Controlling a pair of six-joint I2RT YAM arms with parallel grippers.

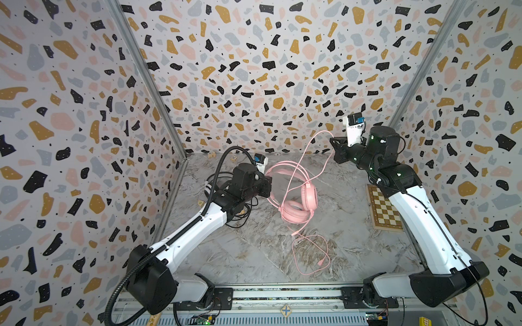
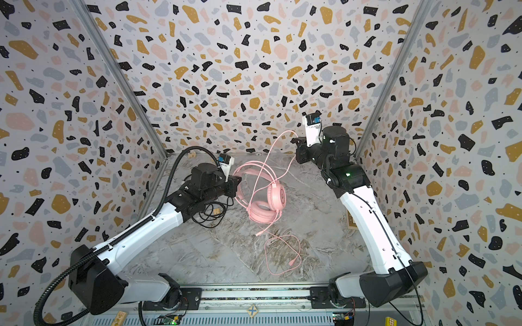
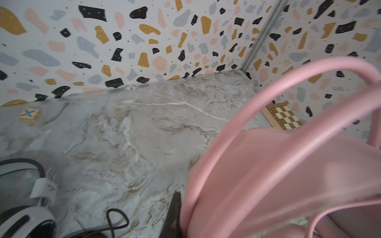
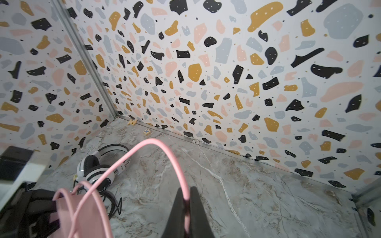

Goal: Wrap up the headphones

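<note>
Pink cable (image 4: 152,142) was pinched in the closed right gripper (image 4: 186,197) above the table (image 1: 254,254); the closed left gripper (image 1: 269,188) clamped the pink headset (image 1: 309,194) by its band. Two headsets were counted: the pink headset mid-table, the white headset (image 4: 97,169) beside the left arm.

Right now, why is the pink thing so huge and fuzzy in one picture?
In the left wrist view the pink headphones sit very close to the lens, so they blur; in the right wrist view the pink cable goes soft near the camera; in both top views they look small and sharp.
</note>
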